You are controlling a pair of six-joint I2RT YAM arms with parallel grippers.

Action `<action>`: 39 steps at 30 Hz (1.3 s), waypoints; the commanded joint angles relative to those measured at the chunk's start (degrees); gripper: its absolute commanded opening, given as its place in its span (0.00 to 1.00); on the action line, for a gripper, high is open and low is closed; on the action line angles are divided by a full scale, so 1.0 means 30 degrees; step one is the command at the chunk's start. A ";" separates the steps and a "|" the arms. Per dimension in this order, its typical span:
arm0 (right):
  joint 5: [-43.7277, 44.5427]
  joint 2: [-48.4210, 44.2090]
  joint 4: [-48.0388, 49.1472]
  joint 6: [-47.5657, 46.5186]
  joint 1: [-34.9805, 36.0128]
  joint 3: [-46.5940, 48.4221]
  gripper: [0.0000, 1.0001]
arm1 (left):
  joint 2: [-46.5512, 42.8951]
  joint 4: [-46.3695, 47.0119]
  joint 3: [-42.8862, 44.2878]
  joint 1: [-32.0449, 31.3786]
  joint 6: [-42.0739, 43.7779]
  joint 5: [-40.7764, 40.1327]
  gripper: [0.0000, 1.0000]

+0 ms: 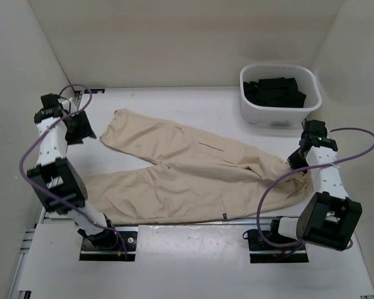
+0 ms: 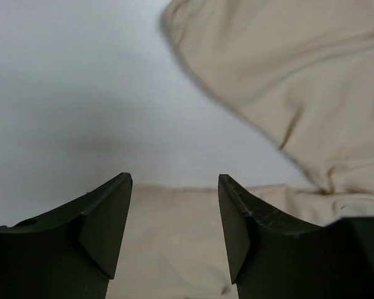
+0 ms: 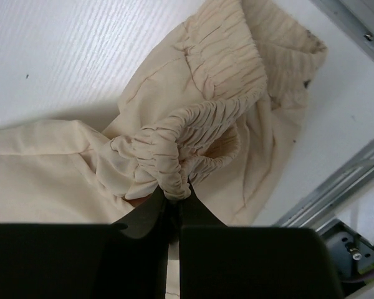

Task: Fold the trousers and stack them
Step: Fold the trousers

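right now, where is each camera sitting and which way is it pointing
Top external: above and behind the arms, looking down on the table, the spread trousers and a white bin; left arm and right arm show.
Left wrist: on the left arm, facing down past the open left gripper at table and trouser cloth.
Right wrist: on the right arm, facing down at the elastic waistband pinched by the shut right gripper.
Shared: all three views show the trousers.
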 commanded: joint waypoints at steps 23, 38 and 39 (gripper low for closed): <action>-0.0787 0.2877 0.1940 -0.0476 0.0712 0.0748 0.00 | 2.0319 0.5710 1.7687 -0.5713 0.0025 -0.3678 1.00; -0.0523 0.3551 0.1708 -0.1498 0.0509 0.3495 0.00 | 1.1727 0.5358 1.1529 -0.4223 0.0025 -0.1194 0.14; -0.0291 0.3377 0.1706 -0.1675 0.0507 0.3791 0.00 | 1.0693 0.5358 1.0891 -0.3494 0.0025 -0.1397 0.14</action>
